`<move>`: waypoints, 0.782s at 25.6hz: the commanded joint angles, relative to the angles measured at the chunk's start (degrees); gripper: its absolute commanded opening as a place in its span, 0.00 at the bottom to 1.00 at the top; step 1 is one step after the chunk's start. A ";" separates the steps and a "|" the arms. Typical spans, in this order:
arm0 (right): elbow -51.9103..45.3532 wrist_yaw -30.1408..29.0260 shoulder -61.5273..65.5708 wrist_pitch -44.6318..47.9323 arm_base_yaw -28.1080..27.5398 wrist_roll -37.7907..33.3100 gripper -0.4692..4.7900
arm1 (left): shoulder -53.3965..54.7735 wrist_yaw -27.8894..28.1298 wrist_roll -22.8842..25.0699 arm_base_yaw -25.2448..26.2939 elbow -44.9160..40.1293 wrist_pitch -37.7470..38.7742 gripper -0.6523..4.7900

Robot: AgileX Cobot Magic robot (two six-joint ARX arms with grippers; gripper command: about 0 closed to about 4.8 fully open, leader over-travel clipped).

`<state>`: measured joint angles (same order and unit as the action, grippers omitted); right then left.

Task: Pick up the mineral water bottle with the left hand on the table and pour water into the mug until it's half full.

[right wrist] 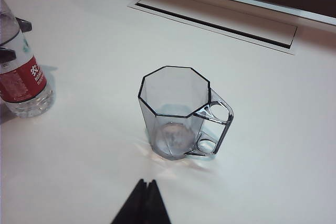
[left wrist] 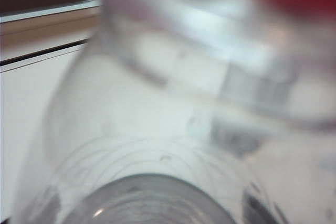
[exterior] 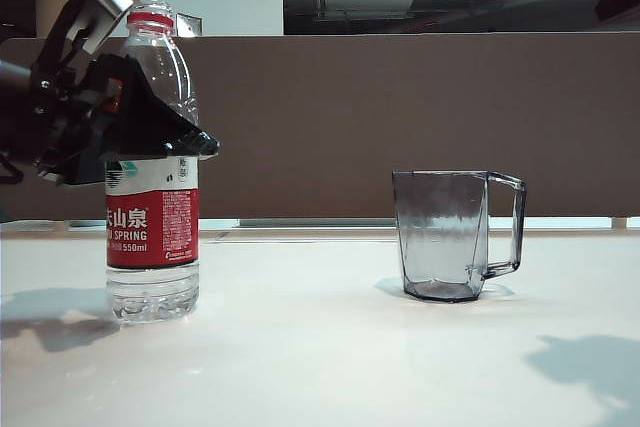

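Because the left wrist camera sits so close, the mineral water bottle [left wrist: 173,103] is only a blur there, and the left hand [exterior: 150,142] hides its shoulder from outside, fingers [right wrist: 21,24] spread on either side. It stands upright on the counter [exterior: 330,347], neck up, well apart from the mug [exterior: 450,235]. The right gripper [right wrist: 143,205] shows only its tips, pressed together above the counter near the mug

I see bare table [exterior: 300,347] between the mineral water bottle [exterior: 152,237] and the mug [exterior: 445,235], well apart, a clear lane between them. My left gripper [exterior: 150,142] straddles the bottle's shoulder, jaws wide. My right gripper [right wrist: 143,205], fingertips together, hangs near the mug. Brown partition [exterior: 400,117] walls the table's far edge.
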<state>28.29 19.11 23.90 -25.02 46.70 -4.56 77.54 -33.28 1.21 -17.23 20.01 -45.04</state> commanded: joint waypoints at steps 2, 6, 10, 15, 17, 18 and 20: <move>0.39 0.28 -0.02 0.76 -0.04 -0.15 0.09 | 0.44 -0.52 -1.36 0.04 -0.02 -2.01 1.00; 0.39 0.28 -0.02 0.76 -0.04 -0.15 0.09 | 0.46 -0.57 -1.92 0.04 -0.02 -2.01 1.00; 0.39 0.28 -0.02 0.79 -0.04 -0.15 0.09 | 0.46 -0.44 -1.88 0.04 -0.02 -2.19 1.00; 0.39 0.28 -0.02 0.79 -0.04 -0.15 0.09 | 0.46 -0.48 -1.79 0.04 0.00 -2.32 0.99; 0.39 0.28 -0.02 0.79 -0.04 -0.15 0.09 | 0.46 -0.48 -1.66 0.04 0.00 -2.32 0.93; 0.39 0.28 -0.02 0.79 -0.04 -0.15 0.09 | 0.46 -0.48 -1.66 0.04 0.00 -2.32 0.91; 0.39 0.28 -0.02 0.81 -0.04 -0.15 0.09 | 0.46 -0.46 -1.66 0.04 0.00 -2.32 0.83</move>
<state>28.29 19.11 23.90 -25.02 46.70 -4.56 78.06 -33.47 -0.71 -17.23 20.01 -46.59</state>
